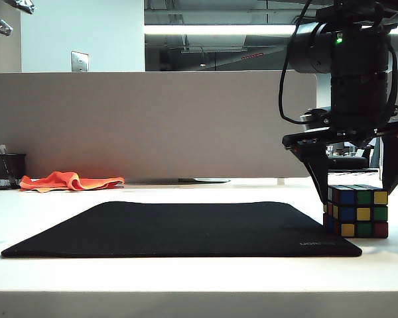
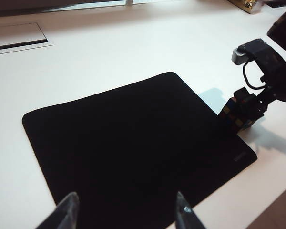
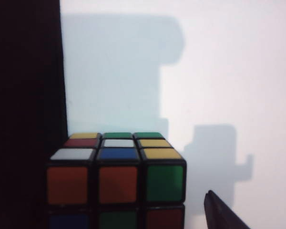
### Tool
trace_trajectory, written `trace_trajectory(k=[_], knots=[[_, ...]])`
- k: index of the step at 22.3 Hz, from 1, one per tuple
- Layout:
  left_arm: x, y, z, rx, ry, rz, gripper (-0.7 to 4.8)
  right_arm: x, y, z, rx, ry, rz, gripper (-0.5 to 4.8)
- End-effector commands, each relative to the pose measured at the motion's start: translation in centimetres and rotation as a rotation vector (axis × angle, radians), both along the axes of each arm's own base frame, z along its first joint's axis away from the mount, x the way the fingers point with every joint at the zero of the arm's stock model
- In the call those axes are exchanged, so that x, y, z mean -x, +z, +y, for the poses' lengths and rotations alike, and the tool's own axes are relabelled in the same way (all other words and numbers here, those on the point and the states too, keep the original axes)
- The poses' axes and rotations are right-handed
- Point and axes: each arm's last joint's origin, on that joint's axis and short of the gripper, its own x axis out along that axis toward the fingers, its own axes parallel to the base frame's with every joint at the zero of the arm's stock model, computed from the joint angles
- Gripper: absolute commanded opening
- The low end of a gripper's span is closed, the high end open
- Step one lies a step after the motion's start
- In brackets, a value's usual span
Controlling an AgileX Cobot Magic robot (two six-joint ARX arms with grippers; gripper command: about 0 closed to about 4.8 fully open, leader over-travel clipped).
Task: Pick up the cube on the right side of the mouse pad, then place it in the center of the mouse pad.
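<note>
Black mouse pad (image 1: 186,228) lies flat – the cube (image 1: 358,211) sits by its right edge, right gripper (image 1: 358,173) wide open above it; left gripper (image 2: 124,212) open, over the pad's other side

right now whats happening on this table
The right gripper hangs open just above the cube, which sits on the white table beside the mouse pad's right edge, not yet gripped. The left gripper hovers open over the pad's other side, holding nothing.
</note>
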Motion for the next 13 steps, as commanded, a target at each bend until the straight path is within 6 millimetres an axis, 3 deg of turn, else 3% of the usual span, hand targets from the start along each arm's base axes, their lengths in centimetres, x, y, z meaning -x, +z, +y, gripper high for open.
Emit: trace_trajectory(k=[1, 7, 12, 13], knots=[[0.1, 0.3, -0.2, 0.006, -0.018, -0.015, 2.56, -0.4, 0.3, -0.4, -0.040, -0.050, -0.036, 4.79], [0.1, 0.2, -0.3, 0.006, -0.030, -0.015, 2.56, -0.9, 0.1, -1.6, -0.107, -0.115, -0.016, 4.79], [0.1, 0.2, -0.3, 0.006, -0.030, -0.015, 2.56, -1.0, -0.2, -1.5, -0.149, -0.104, 0.005, 4.79], [0.1, 0.2, -0.3, 0.006, -0.029, -0.014, 2.55, -1.0, -0.2, -1.4, -0.158, -0.101, 0.009, 4.46]])
